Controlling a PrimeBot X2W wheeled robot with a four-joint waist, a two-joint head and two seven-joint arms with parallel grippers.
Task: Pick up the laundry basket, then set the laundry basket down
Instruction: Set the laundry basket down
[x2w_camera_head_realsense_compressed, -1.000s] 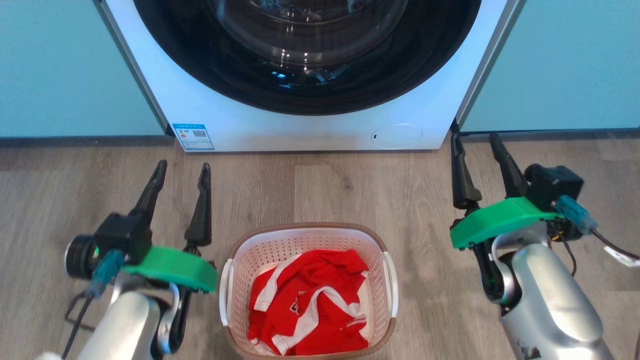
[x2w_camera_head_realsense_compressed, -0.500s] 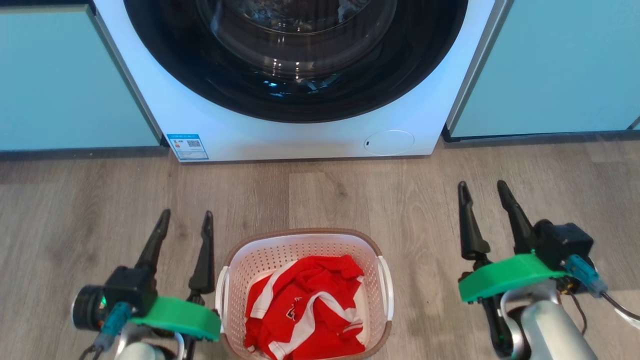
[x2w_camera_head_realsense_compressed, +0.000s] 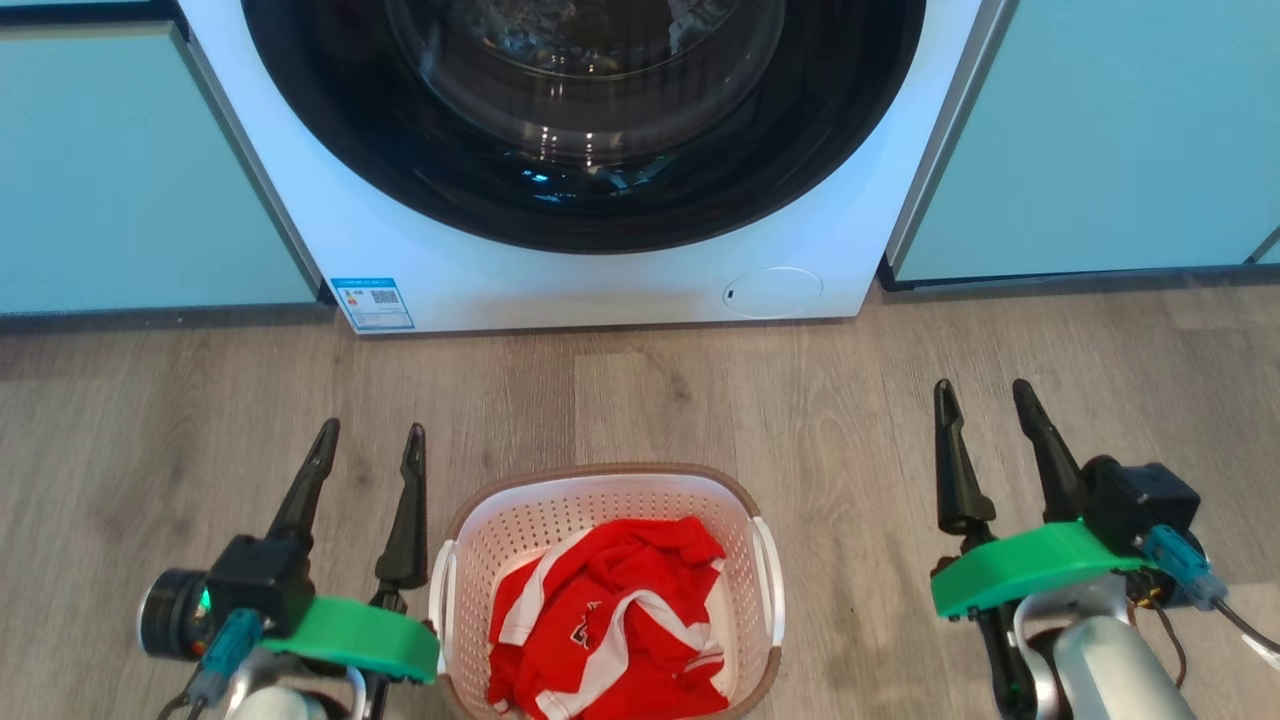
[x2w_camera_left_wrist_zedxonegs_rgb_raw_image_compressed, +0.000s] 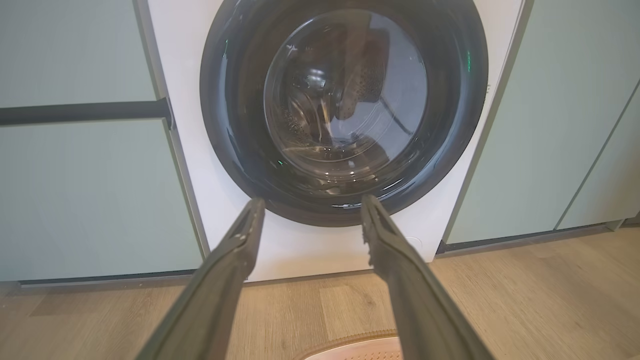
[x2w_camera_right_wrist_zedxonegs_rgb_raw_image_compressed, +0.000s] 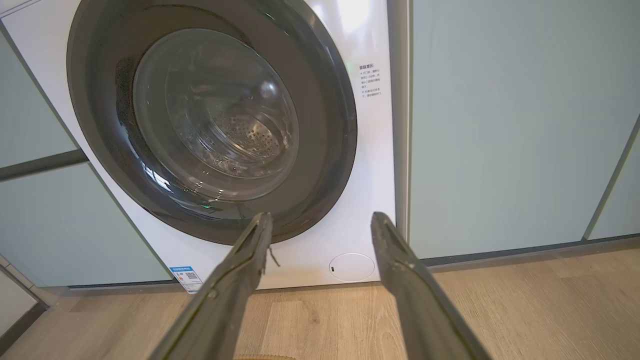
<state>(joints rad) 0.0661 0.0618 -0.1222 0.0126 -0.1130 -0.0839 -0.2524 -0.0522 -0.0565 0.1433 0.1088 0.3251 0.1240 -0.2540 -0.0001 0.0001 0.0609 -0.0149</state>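
The laundry basket (x2w_camera_head_realsense_compressed: 470, 540), white and perforated with a brown rim, stands on the wooden floor at the bottom middle of the head view, holding a red and white garment (x2w_camera_head_realsense_compressed: 610, 630). A strip of the basket's rim (x2w_camera_left_wrist_zedxonegs_rgb_raw_image_compressed: 350, 345) shows at the bottom edge of the left wrist view. My left gripper (x2w_camera_head_realsense_compressed: 370, 435) hovers open just left of the basket, its inner finger close to the left handle (x2w_camera_head_realsense_compressed: 440, 590). My right gripper (x2w_camera_head_realsense_compressed: 985, 395) is open further off to the right, well apart from the basket's right handle (x2w_camera_head_realsense_compressed: 772, 580). Both point toward the washing machine with nothing between their fingers.
A white front-loading washing machine (x2w_camera_head_realsense_compressed: 600, 280) with a dark round door (x2w_camera_left_wrist_zedxonegs_rgb_raw_image_compressed: 345, 105) stands straight ahead, flanked by pale teal cabinet fronts (x2w_camera_head_realsense_compressed: 1100, 140). Wooden floor (x2w_camera_head_realsense_compressed: 650, 400) lies between the machine and the basket.
The head camera has shifted, showing slightly less floor. Both grippers sit lower in the view than a second ago, and the left one is now closer to the basket's left side.
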